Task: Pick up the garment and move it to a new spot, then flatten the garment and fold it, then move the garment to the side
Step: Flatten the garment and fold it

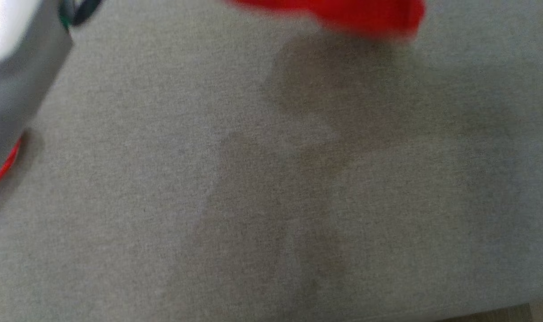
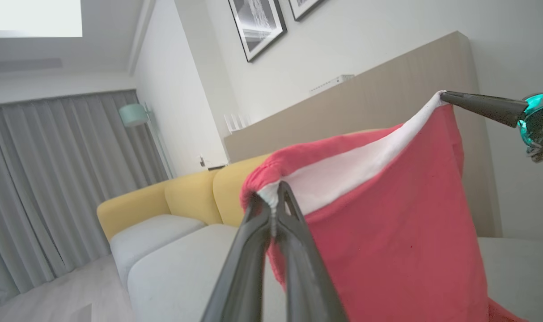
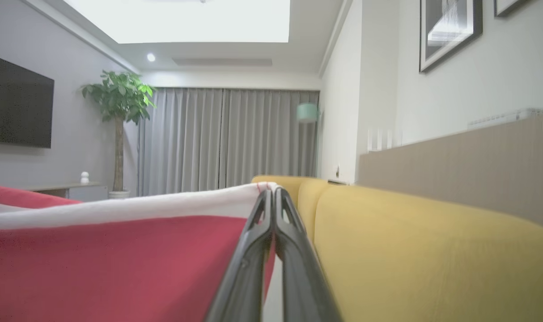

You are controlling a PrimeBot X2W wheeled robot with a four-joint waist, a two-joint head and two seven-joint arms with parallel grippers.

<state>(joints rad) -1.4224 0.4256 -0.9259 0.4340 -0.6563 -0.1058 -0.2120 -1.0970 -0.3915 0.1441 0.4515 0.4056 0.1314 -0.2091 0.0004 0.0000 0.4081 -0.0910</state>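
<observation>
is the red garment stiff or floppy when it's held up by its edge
Probably floppy: the red garment hangs as a sheet below the left gripper and right gripper, bunching at the left pinch. Likely light: two fingertip pinches on its edge carry it.

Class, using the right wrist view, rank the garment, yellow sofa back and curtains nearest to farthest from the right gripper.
1. garment, pinched in the right gripper, left.
2. yellow sofa back, right.
3. curtains, far end.
</observation>
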